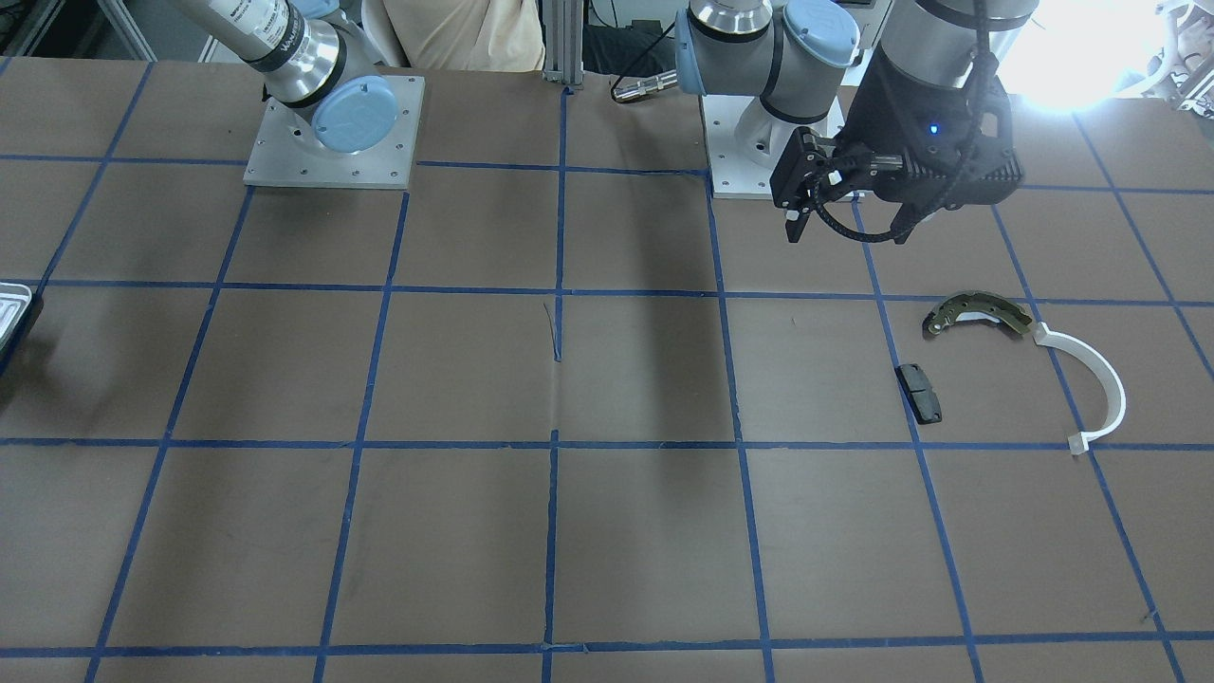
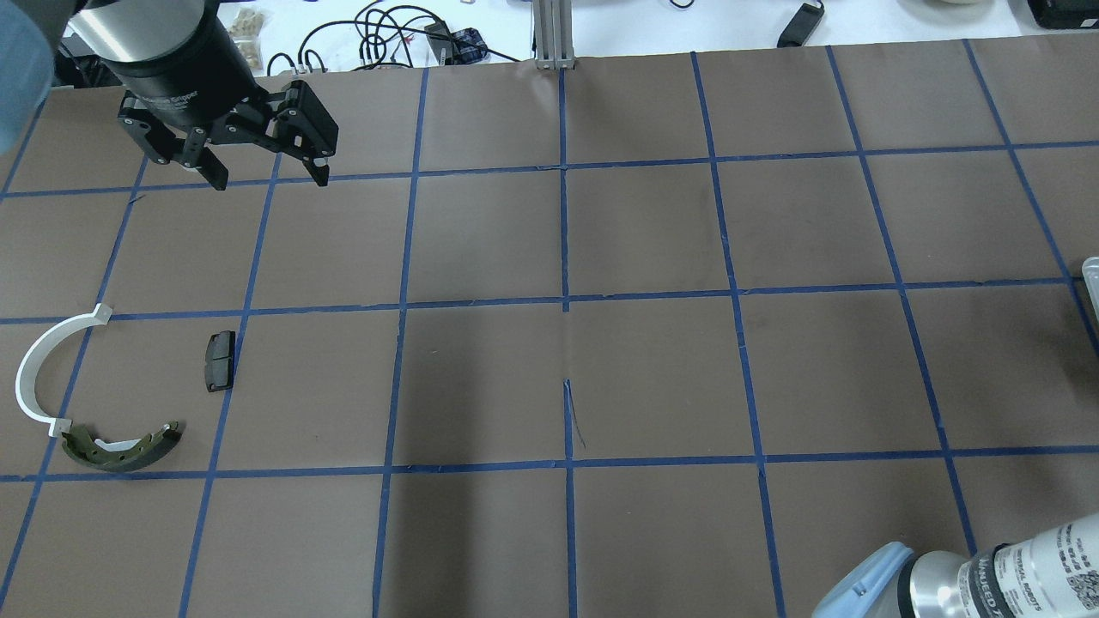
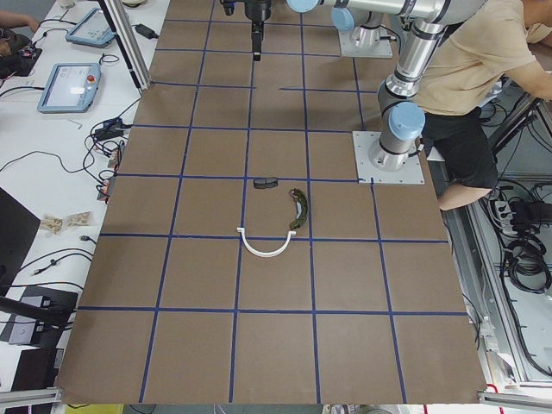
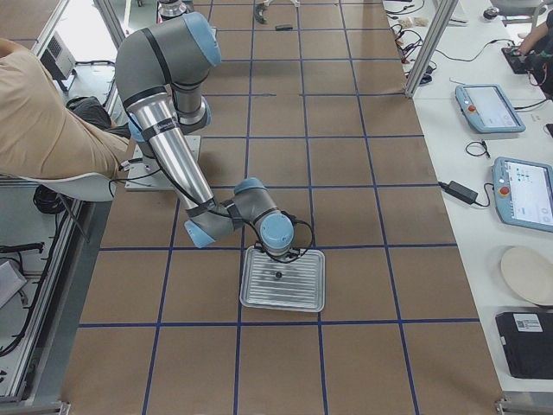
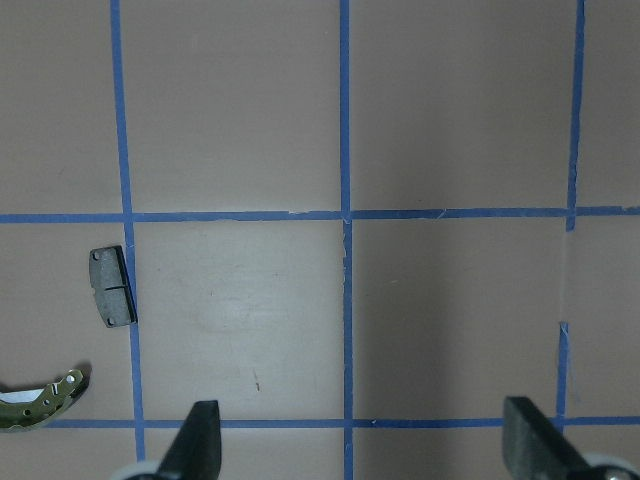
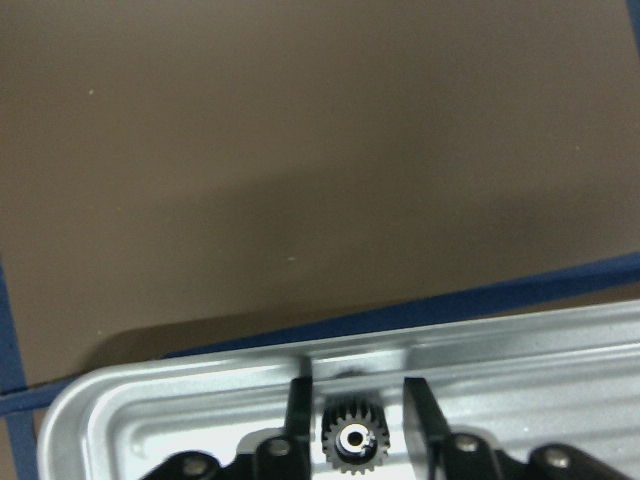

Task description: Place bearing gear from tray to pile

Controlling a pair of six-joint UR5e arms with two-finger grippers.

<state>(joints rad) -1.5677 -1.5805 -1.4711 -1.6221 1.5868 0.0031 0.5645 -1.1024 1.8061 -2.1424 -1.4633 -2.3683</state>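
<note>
Right gripper (image 6: 355, 385) sitting low in tray (image 6: 150, 400), its two jaws standing apart on either side of single bearing gear (image 6: 355, 440) — thin gap showing each side, not clamping. One gear lying flat on tray floor near middle. Left gripper (image 2: 270, 180) hanging above table (image 2: 652, 369), jaws spread wide. Pile (image 3: 299, 211) lying at other end of table, well apart from tray — three parts: one bronze-dark brake shoe (image 2: 120, 451), one white arc (image 2: 34, 369) at its end, one black pad (image 2: 219, 360) lying near both.

The right arm (image 2: 1030, 566) bears a label reading "UNIVERSAL ROBOTS"; other print is illegible.
</note>
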